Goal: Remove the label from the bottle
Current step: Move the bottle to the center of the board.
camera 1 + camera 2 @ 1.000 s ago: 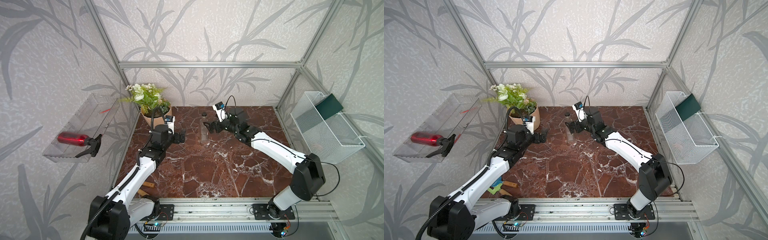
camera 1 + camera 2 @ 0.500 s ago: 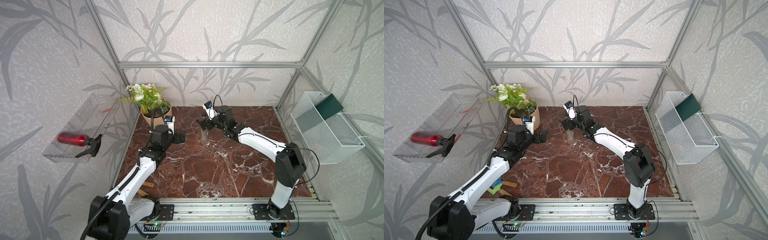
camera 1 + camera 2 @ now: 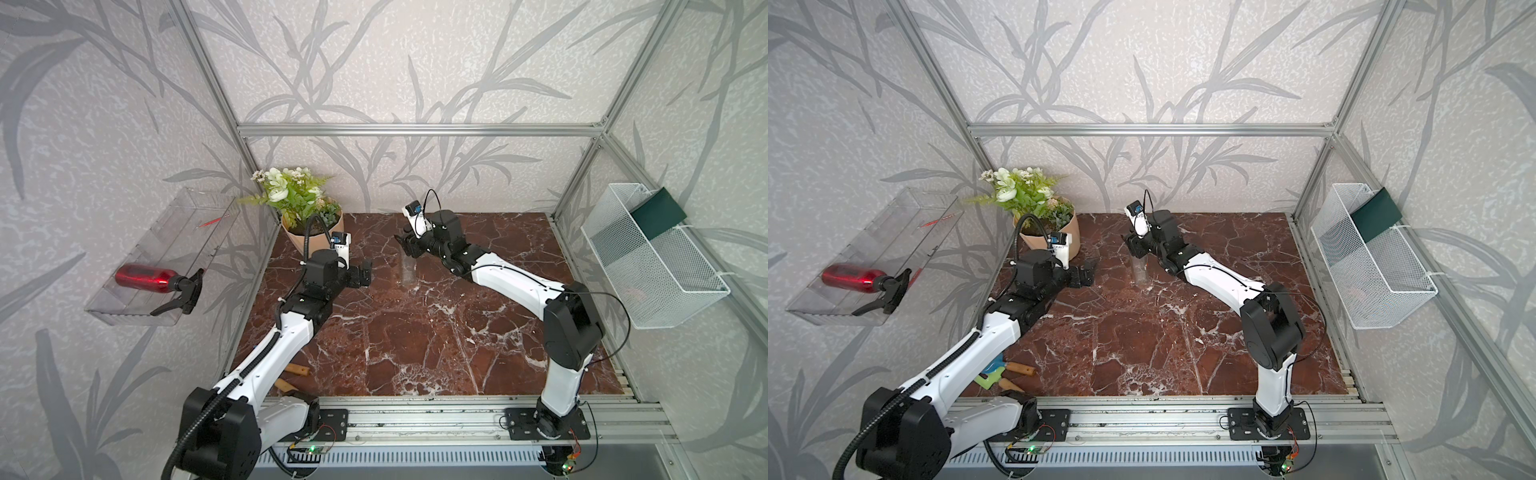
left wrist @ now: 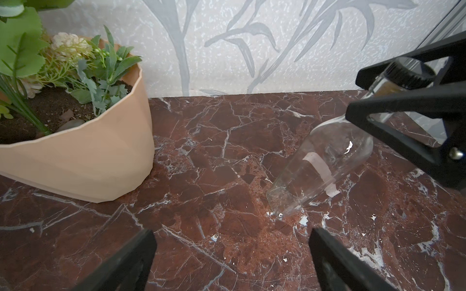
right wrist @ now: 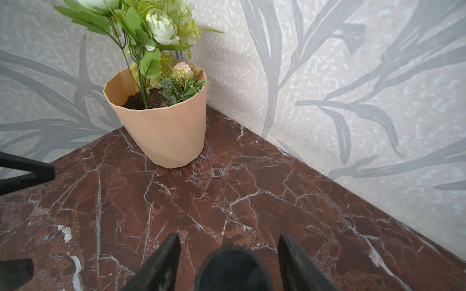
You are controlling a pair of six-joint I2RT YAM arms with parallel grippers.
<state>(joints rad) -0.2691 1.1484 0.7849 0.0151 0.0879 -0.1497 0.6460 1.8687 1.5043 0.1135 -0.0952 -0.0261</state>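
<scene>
The clear bottle [image 3: 408, 272] [image 3: 1140, 272] stands upright on the marble table, towards the back. In the left wrist view the bottle [image 4: 325, 163] shows a white label [image 4: 318, 165] running as a strip across its body. My right gripper [image 3: 405, 245] [image 3: 1133, 245] is at the bottle's top. Its fingers flank the black cap [image 5: 232, 267], with a gap on each side, so the right gripper [image 5: 229, 239] is open. My left gripper [image 3: 366, 272] [image 4: 232, 234] hangs open a short way left of the bottle, with nothing between its fingers.
A beige flower pot [image 3: 311, 241] stands in the back left corner, close behind my left arm. On the left wall a clear tray holds a red spray bottle [image 3: 143, 277]. A white wire basket [image 3: 652, 257] hangs on the right wall. Wooden-handled tools [image 3: 1017, 368] lie at the front left.
My right gripper has swung left from beside the bottle to its top, and its jaws have narrowed around the cap. The left arm has not moved.
</scene>
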